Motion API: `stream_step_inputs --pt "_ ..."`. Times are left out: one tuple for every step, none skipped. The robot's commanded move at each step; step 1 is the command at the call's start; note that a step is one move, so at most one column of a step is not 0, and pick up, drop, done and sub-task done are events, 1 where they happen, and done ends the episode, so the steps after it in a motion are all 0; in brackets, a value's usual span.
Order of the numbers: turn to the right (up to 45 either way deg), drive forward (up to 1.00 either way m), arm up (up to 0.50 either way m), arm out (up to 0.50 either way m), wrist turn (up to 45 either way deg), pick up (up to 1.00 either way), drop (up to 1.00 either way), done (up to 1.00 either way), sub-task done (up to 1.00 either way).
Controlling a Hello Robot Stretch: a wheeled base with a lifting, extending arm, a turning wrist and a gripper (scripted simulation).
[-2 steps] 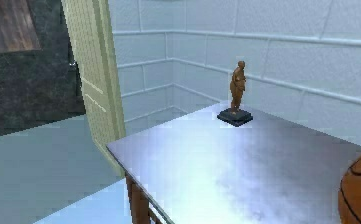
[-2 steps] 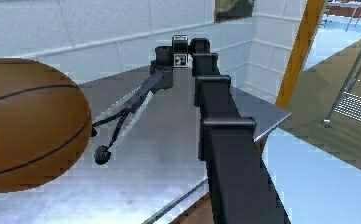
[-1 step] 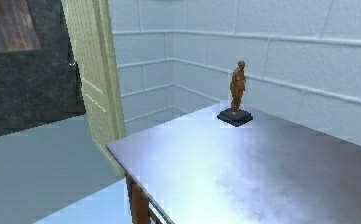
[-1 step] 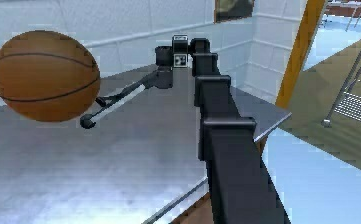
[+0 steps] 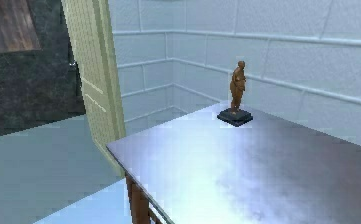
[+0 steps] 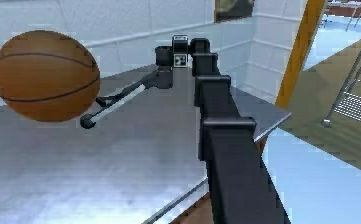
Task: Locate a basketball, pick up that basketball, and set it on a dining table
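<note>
In the arm side view's left, an orange-brown basketball [image 6: 45,75] with dark seams shows high in the picture, partly against the grey table top [image 6: 138,160]. The dark arm [image 6: 223,130] reaches out over this table. The gripper [image 6: 90,120] slants down and left from the white marker squares, and its fingertips end by the ball's lower right edge. I cannot tell whether the ball rests on the table or whether the gripper holds it. The same shiny grey table [image 5: 248,165] fills the lower right of the forward view.
A small brown statue [image 5: 237,88] on a black base stands at the table's far edge, near the pale block wall. A cream door frame [image 5: 93,70] and a dark doorway lie at the left. An orange door frame [image 6: 298,50] and metal furniture legs [image 6: 350,75] are at the right.
</note>
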Motion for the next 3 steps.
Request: stream_step_inputs --pt "0.0 0.0 0.0 0.0 0.0 0.0 1.0 0.0 0.0" --pt "0.0 0.0 0.0 -0.1 0.0 0.0 0.0 0.0 0.0" --pt "0.0 0.0 0.0 0.0 0.0 0.0 0.0 1.0 0.0"
